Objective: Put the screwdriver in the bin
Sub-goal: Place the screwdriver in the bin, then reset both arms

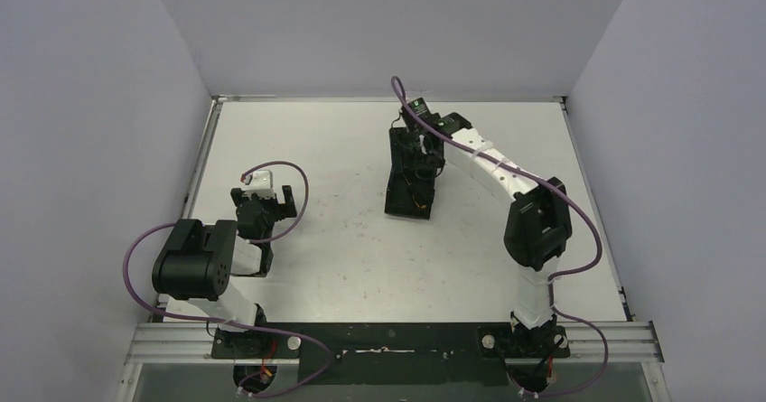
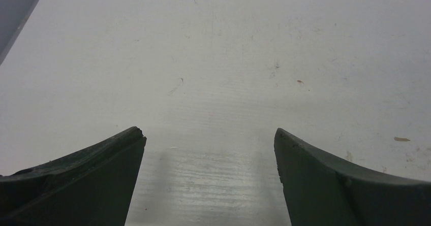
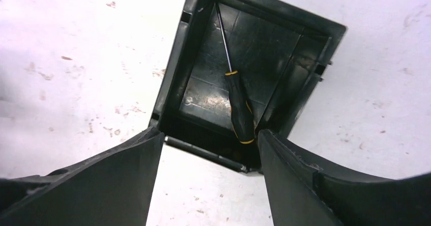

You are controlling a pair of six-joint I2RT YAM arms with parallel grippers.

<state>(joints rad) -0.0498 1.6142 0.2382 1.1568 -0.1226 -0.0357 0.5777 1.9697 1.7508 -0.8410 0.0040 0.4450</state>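
One table (image 1: 343,266): white, scuffed and lightly stained, with pale panels on three sides. It carries everything listed below.

Two arms, bolted at the near edge.
- Left arm (image 1: 194,271): folded low on the left side of the table.
- Right arm (image 1: 533,230): stretched forward and inward toward the table's middle.

One bin (image 3: 173,68): black, rectangular, open-topped, with low walls. It stands on the table (image 3: 76,58) a little right of centre, well apart from the left arm. In the top view its long side runs roughly away from the bases, and its near wall (image 1: 406,210) is uncovered.

Two tools.
- Right tool (image 3: 209,134): it hangs over the far half of the bin with its fingers spread to a moderate gap and nothing held between them. In its own view the two fingertips flank the bin's nearest end wall.
- Left tool (image 2: 208,132): fingers wide apart over bare table (image 2: 228,58), holding nothing.

One screwdriver (image 3: 232,76): it lies flat on the bin's floor.
- Handle: black and yellow. It lies at the end nearest the right tool, and its butt sits just beside the tip of one finger (image 3: 284,165), ungripped.
- Shaft: thin, pointing away from the tool toward the bin's far corner.
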